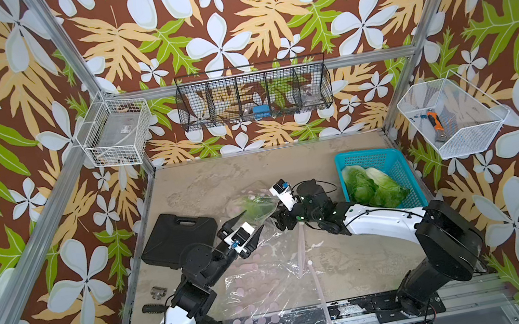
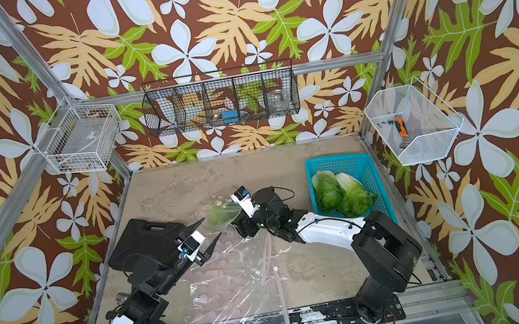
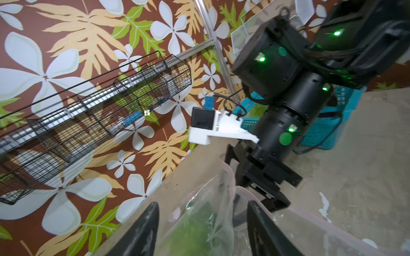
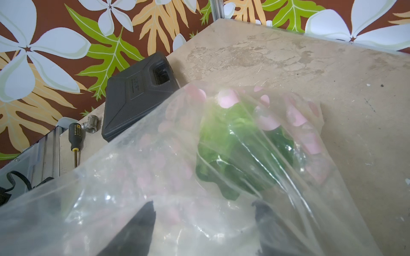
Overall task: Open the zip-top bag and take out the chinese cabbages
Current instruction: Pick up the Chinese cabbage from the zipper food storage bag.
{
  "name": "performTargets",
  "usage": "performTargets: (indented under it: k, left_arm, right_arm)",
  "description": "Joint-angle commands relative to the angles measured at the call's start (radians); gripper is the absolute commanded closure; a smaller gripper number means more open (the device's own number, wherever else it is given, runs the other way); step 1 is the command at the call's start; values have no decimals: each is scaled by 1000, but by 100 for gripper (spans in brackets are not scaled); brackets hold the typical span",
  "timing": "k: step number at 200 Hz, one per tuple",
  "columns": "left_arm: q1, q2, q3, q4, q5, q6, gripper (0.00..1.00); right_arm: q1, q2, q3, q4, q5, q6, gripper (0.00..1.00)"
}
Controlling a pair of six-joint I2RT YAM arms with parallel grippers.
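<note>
A clear plastic bag point(image 1: 266, 288) printed with pink dots sprawls over the tan surface point(image 1: 211, 182), from the front edge up toward the middle; its pale zip strip point(image 1: 302, 249) runs loose along the side nearer the right arm. One cabbage point(image 1: 256, 205) sits inside the bag's far end, a green lump under crumpled plastic; in the right wrist view it point(image 4: 239, 150) shows dark green through the film, with pink dots around it. Two more cabbages point(image 1: 359, 185) lie side by side in a teal basket point(image 1: 372, 157) at the right edge of the surface, pale bases toward the back wall, green tops toward the front.

The left jaws stand open and grip nothing; their black fingers point(image 3: 142, 232) are spread wide, with bag plastic and a blur of green between them; in both top views one tip points at the bagged cabbage and the other hangs over the bag; whether either touches the plastic I cannot tell.

The right jaws are open too; their fingers point(image 4: 137, 228) show well apart, dim behind the film, aimed at the bagged cabbage; whether they are inside the bag or under a fold of it I cannot tell.

A black case point(image 1: 177, 238) lies flat at the left side, just beside the left arm; a screwdriver point(image 4: 75, 133) and a metal fitting point(image 4: 91, 124) lie near it by the left edge.
</note>
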Motion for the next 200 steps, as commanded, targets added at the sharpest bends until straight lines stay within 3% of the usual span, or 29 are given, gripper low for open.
performTargets:
  k: [1, 18, 55, 104, 135, 174, 200]
  left_arm:
    - [19, 112, 83, -49, -195, -4, 36]
    - [85, 232, 167, -84, -250, -111, 36]
    - [254, 494, 366, -191, -179, -326, 37]
    - [292, 830, 630, -361, -110, -438, 59]
    - [338, 939, 716, -448, -9, -505, 60]
    - [343, 995, 741, -502, 24, -534, 60]
    - [343, 1011, 727, -505, 33, -533, 72]
  right_arm:
    - [-3, 5, -26, 108, -5, 20, 29]
    - [-11, 13, -45, 149, -10, 17, 31]
    - [-35, 55, -52, 198, -11, 25, 32]
    - [-59, 121, -61, 285, -73, 26, 32]
    - [-63, 140, -62, 300, -97, 3, 31]
    - [-67, 197, -13, 298, -159, -16, 30]
    - [-66, 242, 41, 247, -192, -23, 30]
